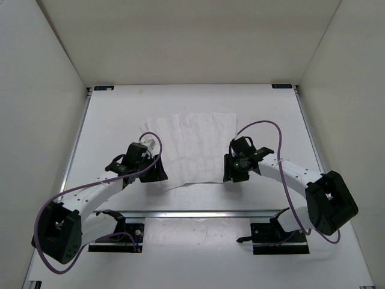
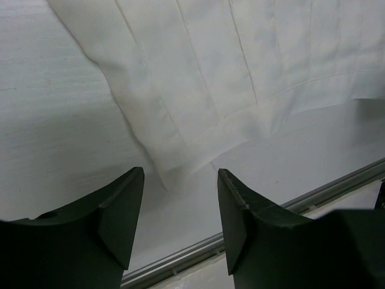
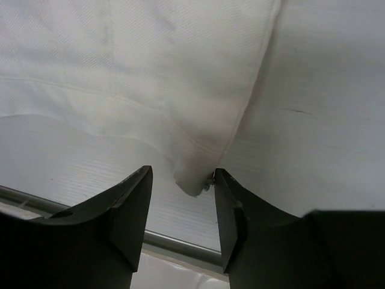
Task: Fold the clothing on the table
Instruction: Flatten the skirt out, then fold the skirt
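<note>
White fabric: the clothing [image 1: 192, 147] lies flat on the table [image 1: 271, 120], near the middle, between the two arms and a little ahead of them.
Long axis: it runs left to right, and the piece is somewhat wider than it is deep.
Creases: parallel lines run front to back, from the near hem toward the far wall.
Look: thin and limp. The far edge is uneven, and the near part shows a second layer with a stitched hem and a soft ripple along it.
Near edge: it stops short of the metal rail [image 1: 198, 212] that crosses in front of the arm bases.
Left gripper [image 2: 180, 180]: jaws well apart and holding nothing. The clothing's near left corner [image 2: 171, 171] lies on the table just ahead of the gap.
Right gripper [image 3: 180, 177]: jaws likewise spread, with no grip on the cloth. The near right corner [image 3: 192, 180] points into the gap, its tip just beside the right-hand finger.
</note>
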`<state>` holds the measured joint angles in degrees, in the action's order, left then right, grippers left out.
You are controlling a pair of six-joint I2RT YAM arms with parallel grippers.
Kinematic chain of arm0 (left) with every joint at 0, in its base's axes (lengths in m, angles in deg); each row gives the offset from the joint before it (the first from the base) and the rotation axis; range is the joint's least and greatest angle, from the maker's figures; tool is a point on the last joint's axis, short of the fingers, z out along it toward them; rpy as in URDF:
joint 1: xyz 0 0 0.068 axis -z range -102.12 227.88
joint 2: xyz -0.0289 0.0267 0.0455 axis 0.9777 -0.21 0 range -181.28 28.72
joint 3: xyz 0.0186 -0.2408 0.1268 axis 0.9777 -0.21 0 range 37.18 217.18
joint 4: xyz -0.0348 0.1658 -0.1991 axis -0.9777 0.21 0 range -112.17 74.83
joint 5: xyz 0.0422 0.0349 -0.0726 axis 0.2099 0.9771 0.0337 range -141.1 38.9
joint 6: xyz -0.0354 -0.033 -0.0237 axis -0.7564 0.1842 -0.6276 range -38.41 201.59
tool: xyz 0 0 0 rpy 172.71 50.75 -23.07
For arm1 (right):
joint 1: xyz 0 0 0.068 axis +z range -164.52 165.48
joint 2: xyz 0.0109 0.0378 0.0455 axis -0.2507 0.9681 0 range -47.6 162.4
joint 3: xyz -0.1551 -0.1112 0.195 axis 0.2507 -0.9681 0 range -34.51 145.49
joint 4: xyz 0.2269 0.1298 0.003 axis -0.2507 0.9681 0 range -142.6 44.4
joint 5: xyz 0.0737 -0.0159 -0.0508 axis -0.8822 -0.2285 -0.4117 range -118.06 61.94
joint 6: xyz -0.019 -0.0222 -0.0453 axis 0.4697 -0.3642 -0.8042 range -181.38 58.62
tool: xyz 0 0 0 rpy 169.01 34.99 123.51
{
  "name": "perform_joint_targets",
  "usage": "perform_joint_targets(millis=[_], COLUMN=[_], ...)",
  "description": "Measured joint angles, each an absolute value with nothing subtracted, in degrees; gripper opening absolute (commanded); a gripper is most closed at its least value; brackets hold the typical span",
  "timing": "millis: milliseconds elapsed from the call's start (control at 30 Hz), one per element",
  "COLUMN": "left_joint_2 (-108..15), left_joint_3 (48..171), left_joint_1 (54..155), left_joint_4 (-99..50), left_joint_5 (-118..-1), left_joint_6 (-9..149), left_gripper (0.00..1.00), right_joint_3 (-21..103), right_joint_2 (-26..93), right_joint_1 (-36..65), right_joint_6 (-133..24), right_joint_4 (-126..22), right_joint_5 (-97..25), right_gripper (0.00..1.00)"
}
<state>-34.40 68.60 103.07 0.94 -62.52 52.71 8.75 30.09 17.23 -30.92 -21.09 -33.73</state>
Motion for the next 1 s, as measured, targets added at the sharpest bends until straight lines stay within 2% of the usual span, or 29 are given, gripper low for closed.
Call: perform_joint_targets(millis=[300, 600, 700, 733, 800, 867, 933, 1000], left_joint_2=[-31.2, -33.6, -34.5, -34.9, -35.5, -36.4, -37.6, -38.4], left_joint_3=[65.1, 61.9, 61.9, 61.9, 61.9, 61.9, 61.9, 61.9], left_joint_1=[106.2, 108.2, 109.0, 109.3, 109.7, 110.1, 110.7, 110.9], left_joint_4=[1.3, -0.8, -2.6, -3.3, -4.3, -5.4, -6.0, -6.4], left_joint_5=[-60.9, -59.4, -59.1, -58.9, -58.6, -58.2, -57.5, -57.3], left_joint_6=[51.7, 49.6, 48.8, 48.6, 48.0, 47.4, 47.2, 47.1], left_gripper=[0.63, 0.64, 0.62, 0.61, 0.53, 0.35, 0.15, 0.00], right_joint_3=[8.7, 6.4, 5.0, 4.4, 4.1, 4.1, 4.1, 4.1], right_joint_2=[26.5, 27.1, 28.2, 28.8, 30.0, 30.4, 30.7, 30.9], right_joint_1=[19.1, 18.4, 18.4, 18.4, 18.4, 18.4, 18.5, 18.5], right_joint_6=[-31.4, -32.1, -32.4, -32.5, -32.7, -32.8, -32.9, -33.0], right_joint_4=[-20.9, -21.6, -22.6, -23.1, -23.8, -24.9, -25.7, -26.1], right_joint_5=[-30.8, -28.0, -27.5, -27.5, -27.4, -27.4, -27.4, -27.5], right_gripper=[0.47, 0.47, 0.42, 0.37, 0.25, 0.17, 0.03, 0.00])
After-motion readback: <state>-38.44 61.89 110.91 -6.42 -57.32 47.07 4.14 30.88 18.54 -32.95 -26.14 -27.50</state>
